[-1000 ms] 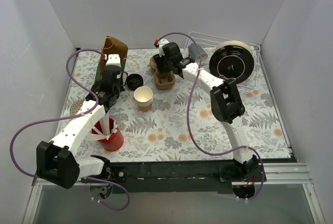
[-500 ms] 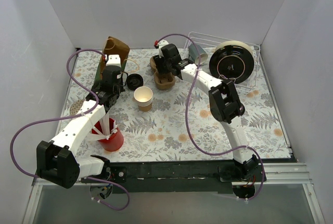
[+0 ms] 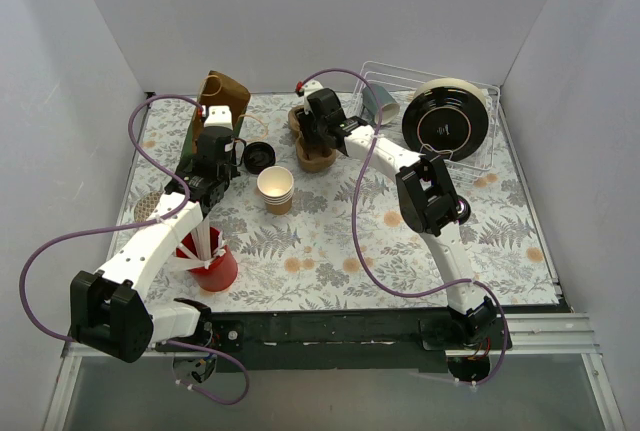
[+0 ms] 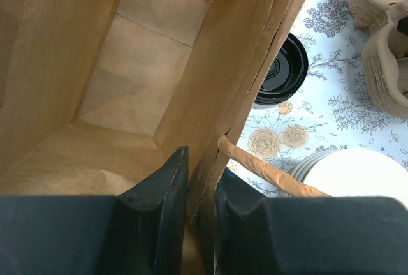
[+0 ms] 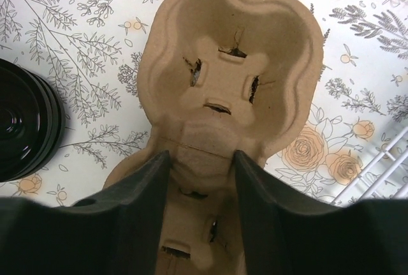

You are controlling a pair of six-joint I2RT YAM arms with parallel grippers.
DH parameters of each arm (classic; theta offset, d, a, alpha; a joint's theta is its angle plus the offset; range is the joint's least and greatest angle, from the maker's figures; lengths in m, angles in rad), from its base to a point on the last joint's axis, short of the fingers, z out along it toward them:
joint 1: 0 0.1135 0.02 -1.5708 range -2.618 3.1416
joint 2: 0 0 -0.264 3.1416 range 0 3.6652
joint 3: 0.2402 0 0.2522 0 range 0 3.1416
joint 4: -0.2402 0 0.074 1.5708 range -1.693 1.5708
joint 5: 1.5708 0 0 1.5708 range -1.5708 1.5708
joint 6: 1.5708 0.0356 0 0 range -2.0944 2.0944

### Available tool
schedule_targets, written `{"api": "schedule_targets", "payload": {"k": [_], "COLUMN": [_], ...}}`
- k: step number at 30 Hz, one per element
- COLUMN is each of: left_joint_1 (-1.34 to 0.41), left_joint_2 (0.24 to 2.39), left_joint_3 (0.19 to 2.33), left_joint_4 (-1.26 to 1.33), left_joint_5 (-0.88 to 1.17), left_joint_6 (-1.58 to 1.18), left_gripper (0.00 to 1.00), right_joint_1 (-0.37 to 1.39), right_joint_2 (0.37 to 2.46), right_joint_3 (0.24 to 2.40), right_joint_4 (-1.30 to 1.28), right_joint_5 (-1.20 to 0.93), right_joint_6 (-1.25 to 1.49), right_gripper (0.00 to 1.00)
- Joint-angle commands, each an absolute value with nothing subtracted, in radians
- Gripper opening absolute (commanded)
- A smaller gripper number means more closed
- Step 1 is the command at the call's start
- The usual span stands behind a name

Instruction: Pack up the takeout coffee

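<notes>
A stack of tan paper cups (image 3: 276, 189), white inside and without lids, stands mid-table; its rim (image 4: 357, 176) shows in the left wrist view. A stack of black lids (image 3: 258, 156) (image 4: 280, 71) (image 5: 25, 128) lies beside it. My left gripper (image 3: 215, 146) (image 4: 201, 160) is shut on the side wall of the upright brown paper bag (image 3: 222, 91) (image 4: 146, 64), which holds nothing. The right gripper (image 3: 320, 123) (image 5: 197, 157) is shut on the narrow waist of the pulp cup carrier (image 3: 314, 154) (image 5: 236, 64), whose cells hold nothing.
A red cup of white sticks (image 3: 210, 266) stands near the left arm. At the back right a wire rack (image 3: 480, 151) holds a black plate (image 3: 448, 121) and a grey-blue mug (image 3: 380, 103). The bag's paper handle (image 4: 268, 170) hangs by my left fingers.
The right gripper has come down slightly over the cup carrier. The left arm, bag, cups and lids have not moved.
</notes>
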State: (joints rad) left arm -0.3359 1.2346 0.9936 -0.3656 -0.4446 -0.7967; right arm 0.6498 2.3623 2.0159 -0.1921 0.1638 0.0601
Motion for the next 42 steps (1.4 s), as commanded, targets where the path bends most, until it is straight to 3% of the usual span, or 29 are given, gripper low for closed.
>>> {"api": "schedule_targets", "payload": {"k": [1, 4, 7, 21, 34, 36, 39, 42], "left_joint_1": [-0.33, -0.33, -0.33, -0.331, -0.33, -0.33, -0.33, -0.331], "left_joint_2": [1.229, 1.227, 1.229, 1.224, 1.226, 1.206, 1.203, 1.21], "left_joint_3": [0.98, 0.98, 0.979, 0.976, 1.044, 1.097, 1.212, 1.365], "left_joint_4": [-0.377, -0.377, -0.377, -0.377, -0.425, -0.433, -0.474, -0.531], "left_joint_5": [-0.445, -0.443, -0.445, -0.448, -0.466, -0.482, -0.463, -0.44], "left_joint_6": [-0.798, -0.798, -0.798, -0.798, -0.79, -0.77, -0.749, -0.73], "left_gripper": [0.17, 0.17, 0.17, 0.17, 0.17, 0.15, 0.01, 0.0], "right_joint_1": [0.653, 0.655, 0.657, 0.661, 0.664, 0.664, 0.664, 0.664], "right_joint_2": [2.349, 2.324, 2.299, 2.168, 2.077, 2.033, 1.958, 1.876], "right_joint_3": [2.022, 2.005, 2.005, 1.902, 1.931, 1.93, 1.916, 1.901], "right_joint_4": [-0.132, -0.111, -0.107, -0.009, -0.077, -0.09, -0.118, -0.176], "right_joint_5": [0.206, 0.209, 0.209, 0.192, 0.141, 0.143, 0.158, 0.178], "right_joint_6": [0.071, 0.069, 0.066, 0.132, 0.106, 0.092, 0.078, 0.055], "right_gripper": [0.41, 0.33, 0.31, 0.3, 0.3, 0.3, 0.3, 0.3]}}
